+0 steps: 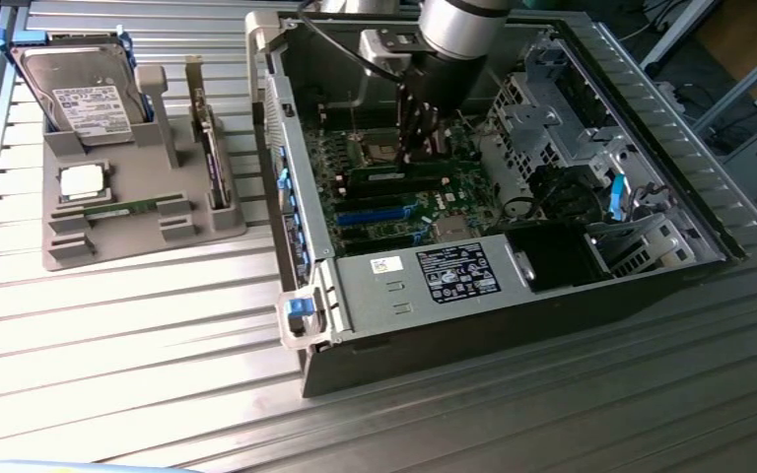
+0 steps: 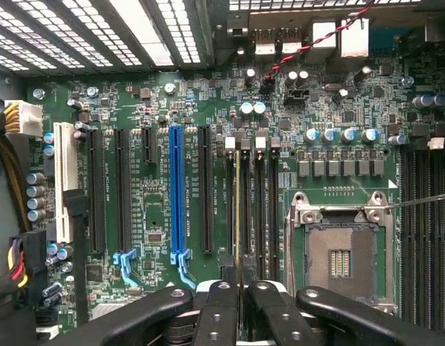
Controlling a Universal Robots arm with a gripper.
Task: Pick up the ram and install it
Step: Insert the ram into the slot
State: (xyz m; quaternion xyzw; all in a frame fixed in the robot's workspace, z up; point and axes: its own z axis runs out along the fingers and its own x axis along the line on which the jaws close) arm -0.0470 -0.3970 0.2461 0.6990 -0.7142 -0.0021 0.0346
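you will find no text that can be read with certainty. the power supply (image 1: 464, 276) carries a dark rating label (image 1: 459, 272) with pale print too fine to make out, and beside it a small white sticker (image 1: 384, 264) with unreadable marks. the hard drive (image 1: 79, 94) bears a white label with illegible lines. the motherboard (image 2: 157, 238) shows white silkscreen lettering along its slots, also unreadable.
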